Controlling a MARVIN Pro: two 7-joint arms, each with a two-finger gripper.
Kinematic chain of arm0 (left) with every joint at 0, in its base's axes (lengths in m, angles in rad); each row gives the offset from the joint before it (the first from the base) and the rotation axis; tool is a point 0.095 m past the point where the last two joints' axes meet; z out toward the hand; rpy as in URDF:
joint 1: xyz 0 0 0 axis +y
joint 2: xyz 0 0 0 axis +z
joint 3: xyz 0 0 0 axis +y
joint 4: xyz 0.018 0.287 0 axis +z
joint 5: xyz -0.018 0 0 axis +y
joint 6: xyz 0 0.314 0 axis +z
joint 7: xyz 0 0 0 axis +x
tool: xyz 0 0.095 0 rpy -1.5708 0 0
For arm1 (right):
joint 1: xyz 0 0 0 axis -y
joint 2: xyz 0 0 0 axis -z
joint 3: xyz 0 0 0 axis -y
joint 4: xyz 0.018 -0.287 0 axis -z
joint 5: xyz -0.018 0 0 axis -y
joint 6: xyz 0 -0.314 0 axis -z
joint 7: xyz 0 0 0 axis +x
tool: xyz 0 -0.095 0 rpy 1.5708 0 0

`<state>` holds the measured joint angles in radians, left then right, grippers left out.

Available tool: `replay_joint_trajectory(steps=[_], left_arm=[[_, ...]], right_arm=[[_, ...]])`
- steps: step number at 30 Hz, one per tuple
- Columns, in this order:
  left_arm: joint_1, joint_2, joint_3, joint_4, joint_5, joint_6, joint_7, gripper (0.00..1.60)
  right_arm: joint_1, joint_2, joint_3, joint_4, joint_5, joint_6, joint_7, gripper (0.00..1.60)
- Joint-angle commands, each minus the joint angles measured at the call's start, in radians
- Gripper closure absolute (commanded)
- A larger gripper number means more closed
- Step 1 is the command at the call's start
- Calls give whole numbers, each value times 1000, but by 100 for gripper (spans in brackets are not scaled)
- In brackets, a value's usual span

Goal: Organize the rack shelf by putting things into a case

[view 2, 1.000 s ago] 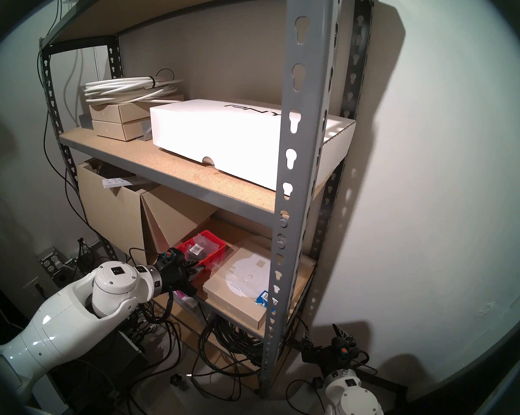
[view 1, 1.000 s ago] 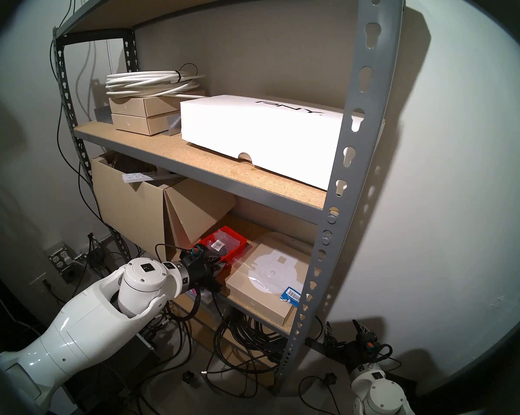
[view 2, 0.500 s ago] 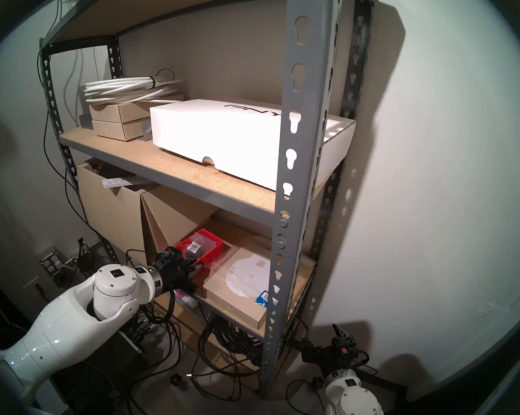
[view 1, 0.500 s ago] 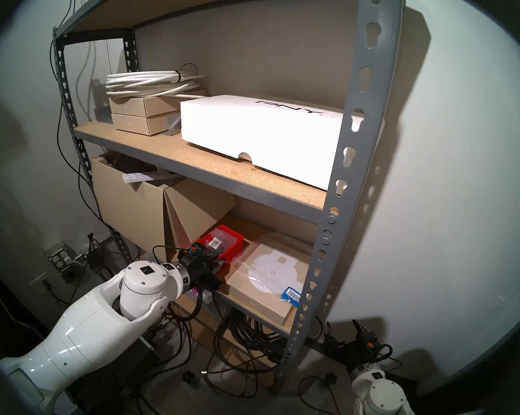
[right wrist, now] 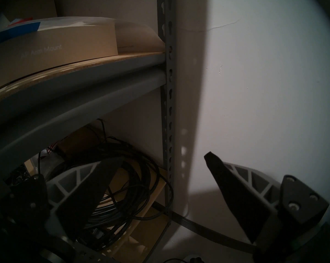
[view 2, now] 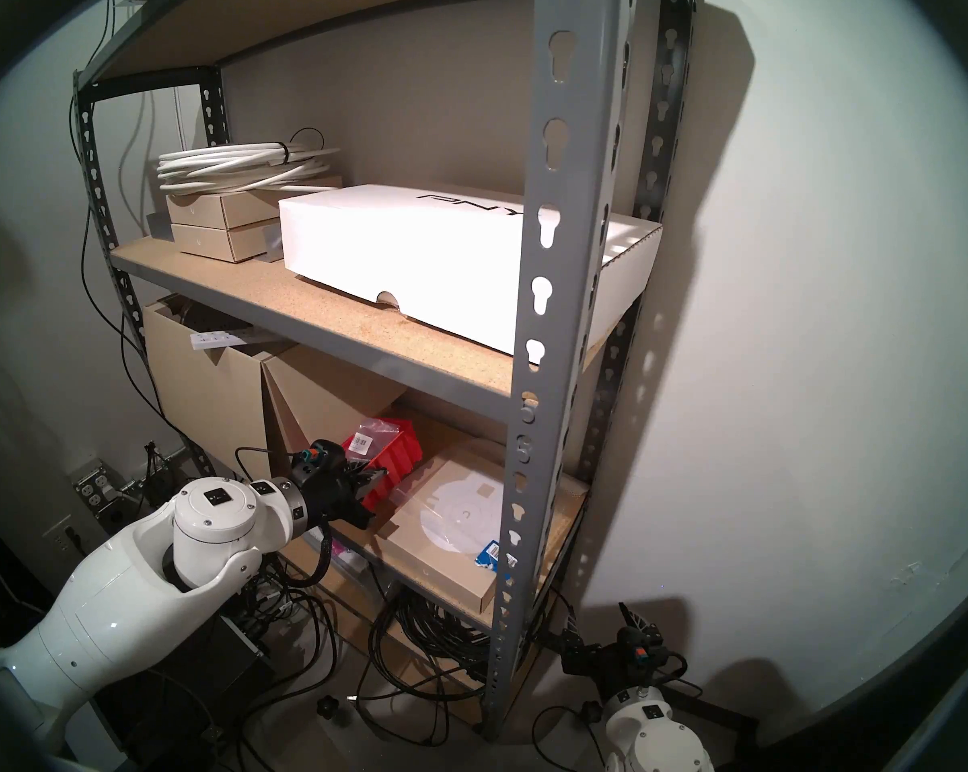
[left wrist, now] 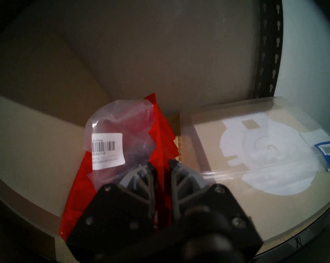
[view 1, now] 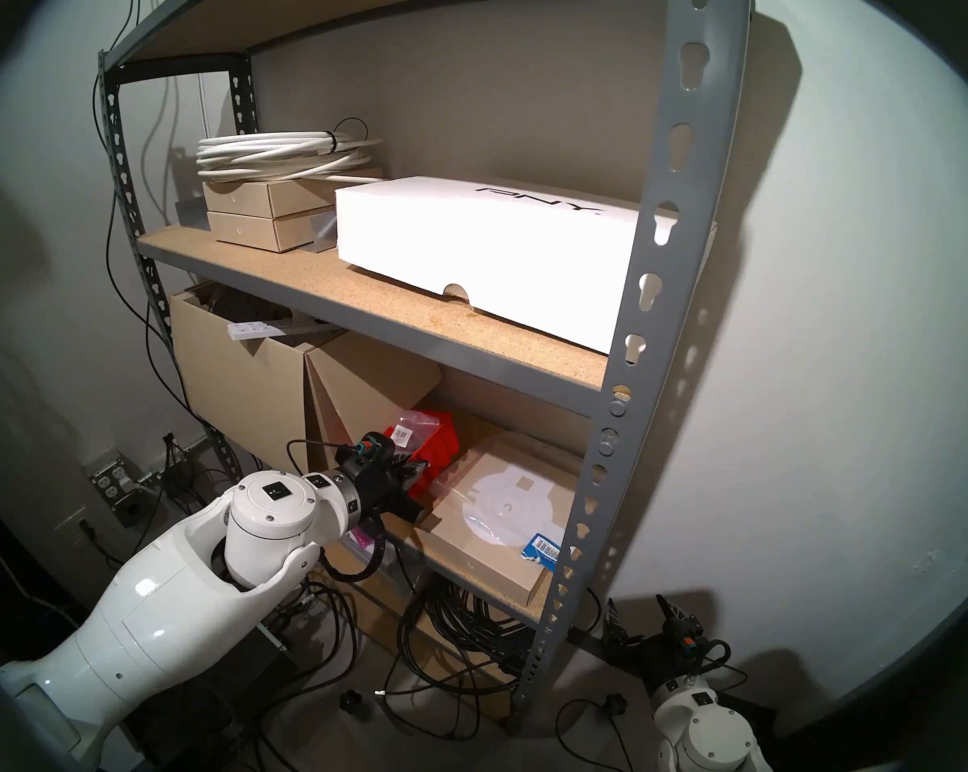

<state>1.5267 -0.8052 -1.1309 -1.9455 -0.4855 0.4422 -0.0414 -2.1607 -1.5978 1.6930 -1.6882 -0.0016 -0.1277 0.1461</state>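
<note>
The red bin is tipped up on the lower board of the grey rack shelf, with its ribbed side facing me. My left gripper is shut on the bin's wall; in the left wrist view the red wall stands between the two fingers. A clear bag with a white barcode label sticks out of the bin's top and also shows in the left wrist view. My right gripper hangs open and empty low beside the rack's right upright, as its wrist view shows.
A flat tan box under clear film lies just right of the bin, with a blue barcode packet on it. Large cardboard boxes stand to the left. The white PNY box sits on the board above. Black cable coils lie below.
The red bin lay flat on the board; now my left gripper has risen and tipped it up on its side, toward the cardboard boxes. The right arm has not moved.
</note>
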Motion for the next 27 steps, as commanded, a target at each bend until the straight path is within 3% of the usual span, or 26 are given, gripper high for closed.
replay_joint_trajectory(steps=[1, 27], left_arm=[[-50, 31, -6, -65, 46, 10, 2, 160], [-65, 72, 44, -56, 122, 20, -32, 160]], right_arm=[[1, 0, 0, -17, 0, -2, 0, 0], [0, 0, 0, -18, 0, -1, 0, 0]])
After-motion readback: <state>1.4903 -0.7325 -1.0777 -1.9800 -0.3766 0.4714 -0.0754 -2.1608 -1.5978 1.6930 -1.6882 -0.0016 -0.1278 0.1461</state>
